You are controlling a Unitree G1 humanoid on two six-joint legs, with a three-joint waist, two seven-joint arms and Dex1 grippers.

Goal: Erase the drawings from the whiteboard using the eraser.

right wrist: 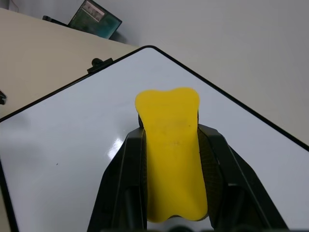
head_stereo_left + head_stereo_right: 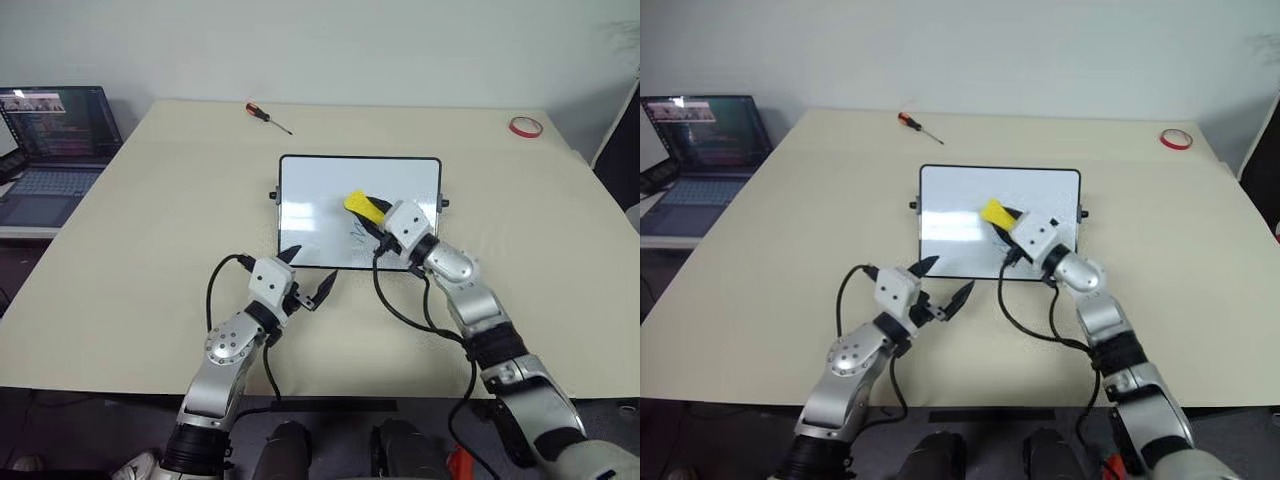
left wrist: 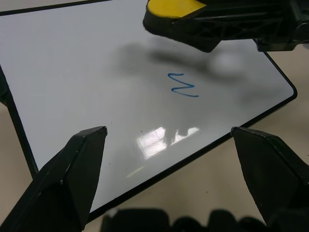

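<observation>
Over the whiteboard (image 2: 320, 195), the right gripper (image 2: 372, 212) held the yellow eraser (image 2: 362, 205) between its 2 fingers, above the glossy surface and just beyond the blue squiggle (image 3: 183, 85).

On the beige counter (image 2: 150, 250) the board lay flat, and the left gripper (image 2: 303, 272) hovered at its near edge with fingers spread wide and nothing in them. The eraser looked light and slightly soft, pinched at its narrow waist with the dark underside facing the board; that grip seemed sound, leaving the yellow end free. Whether it touched the board could not be told. The board looked slick and light, so it might slide under a hard wipe. A laptop (image 2: 55, 135), a screwdriver (image 2: 268, 117) and a red tape ring (image 2: 525, 126) lay well apart.
</observation>
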